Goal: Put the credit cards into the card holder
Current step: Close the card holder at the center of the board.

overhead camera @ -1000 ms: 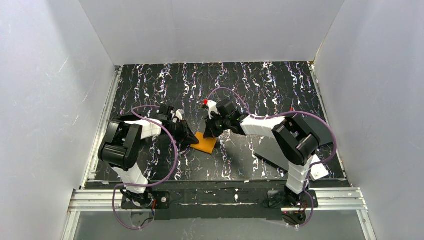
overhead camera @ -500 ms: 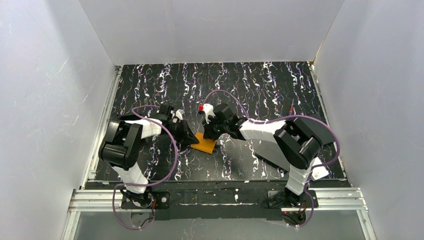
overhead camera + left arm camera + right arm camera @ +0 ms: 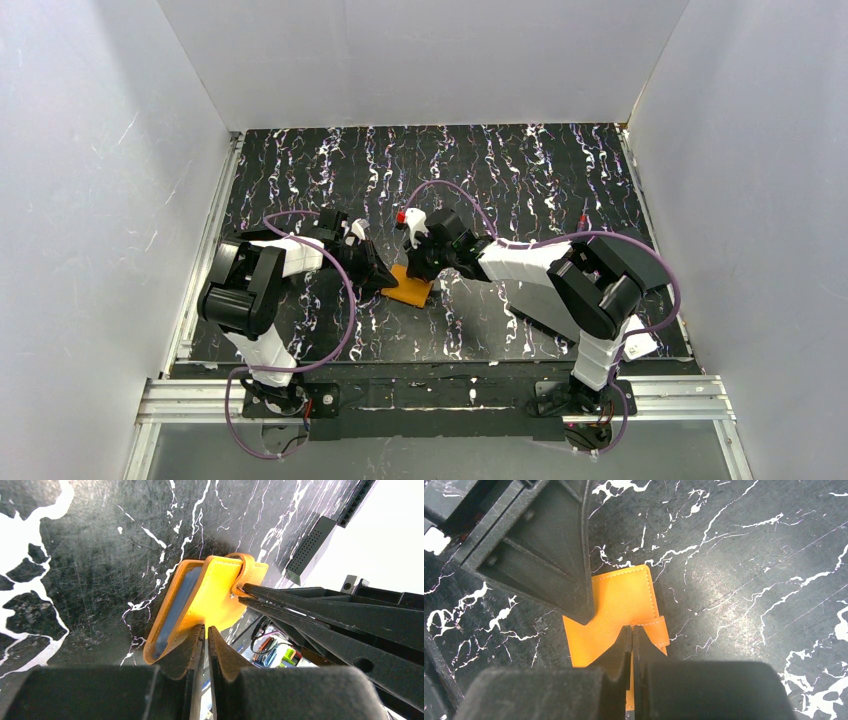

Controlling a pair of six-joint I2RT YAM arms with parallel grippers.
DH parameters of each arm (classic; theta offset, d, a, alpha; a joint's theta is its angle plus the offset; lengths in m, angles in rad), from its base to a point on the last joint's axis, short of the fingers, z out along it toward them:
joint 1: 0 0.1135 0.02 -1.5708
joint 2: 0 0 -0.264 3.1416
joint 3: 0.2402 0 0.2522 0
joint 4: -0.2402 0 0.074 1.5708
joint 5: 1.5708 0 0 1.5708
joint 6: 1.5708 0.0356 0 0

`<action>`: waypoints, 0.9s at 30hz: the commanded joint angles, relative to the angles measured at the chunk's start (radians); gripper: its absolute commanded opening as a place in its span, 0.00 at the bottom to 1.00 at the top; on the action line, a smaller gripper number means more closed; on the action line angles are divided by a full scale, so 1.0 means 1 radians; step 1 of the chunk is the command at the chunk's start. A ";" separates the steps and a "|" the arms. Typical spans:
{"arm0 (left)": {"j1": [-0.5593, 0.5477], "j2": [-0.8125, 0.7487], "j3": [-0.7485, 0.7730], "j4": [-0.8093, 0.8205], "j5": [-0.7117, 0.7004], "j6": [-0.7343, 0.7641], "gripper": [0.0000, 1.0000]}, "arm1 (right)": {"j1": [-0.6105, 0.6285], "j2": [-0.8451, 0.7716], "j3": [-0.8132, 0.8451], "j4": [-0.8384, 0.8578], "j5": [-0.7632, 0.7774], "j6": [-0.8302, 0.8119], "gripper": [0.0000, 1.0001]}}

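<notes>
One card holder (image 3: 215,592), one left pincer (image 3: 205,629), one right pincer (image 3: 631,628)

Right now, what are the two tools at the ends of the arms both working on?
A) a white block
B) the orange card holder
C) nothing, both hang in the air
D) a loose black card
B: the left tool is closed on the cover edge of the orange card holder, and the right tool has its shut tips by the holder's snap tab.
</notes>
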 commanded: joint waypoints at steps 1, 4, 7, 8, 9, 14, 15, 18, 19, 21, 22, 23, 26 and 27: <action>-0.007 0.040 -0.019 -0.053 -0.122 0.048 0.07 | -0.016 0.042 -0.031 -0.226 0.122 -0.002 0.01; -0.007 0.044 -0.019 -0.051 -0.120 0.047 0.07 | -0.016 0.033 -0.032 -0.234 0.104 -0.015 0.01; -0.007 0.044 -0.019 -0.046 -0.120 0.044 0.07 | 0.001 0.027 -0.040 -0.223 0.108 -0.054 0.01; -0.007 0.045 -0.020 -0.045 -0.117 0.043 0.07 | 0.015 0.032 -0.035 -0.231 0.121 -0.073 0.01; -0.007 0.045 -0.019 -0.045 -0.118 0.043 0.07 | 0.030 0.039 -0.031 -0.238 0.138 -0.087 0.01; -0.007 0.042 -0.019 -0.050 -0.117 0.046 0.07 | 0.097 0.055 -0.043 -0.242 0.227 -0.115 0.01; -0.007 0.043 -0.019 -0.051 -0.117 0.046 0.07 | 0.104 0.054 -0.047 -0.245 0.249 -0.119 0.01; -0.007 0.047 -0.019 -0.048 -0.119 0.047 0.07 | 0.107 0.051 -0.059 -0.248 0.265 -0.124 0.01; -0.007 0.049 -0.019 -0.046 -0.118 0.046 0.07 | 0.111 0.053 -0.058 -0.252 0.273 -0.125 0.01; -0.007 0.050 -0.017 -0.045 -0.116 0.045 0.07 | 0.112 0.058 -0.063 -0.253 0.279 -0.121 0.01; -0.007 0.050 -0.017 -0.046 -0.116 0.045 0.07 | 0.112 0.058 -0.064 -0.251 0.279 -0.121 0.01; -0.007 0.049 -0.018 -0.047 -0.117 0.047 0.07 | 0.111 0.060 -0.066 -0.250 0.278 -0.112 0.01; -0.007 0.046 -0.019 -0.052 -0.119 0.051 0.07 | 0.077 0.063 -0.076 -0.236 0.219 -0.057 0.01; -0.007 0.045 -0.020 -0.052 -0.119 0.051 0.07 | 0.058 0.066 -0.080 -0.226 0.170 -0.033 0.01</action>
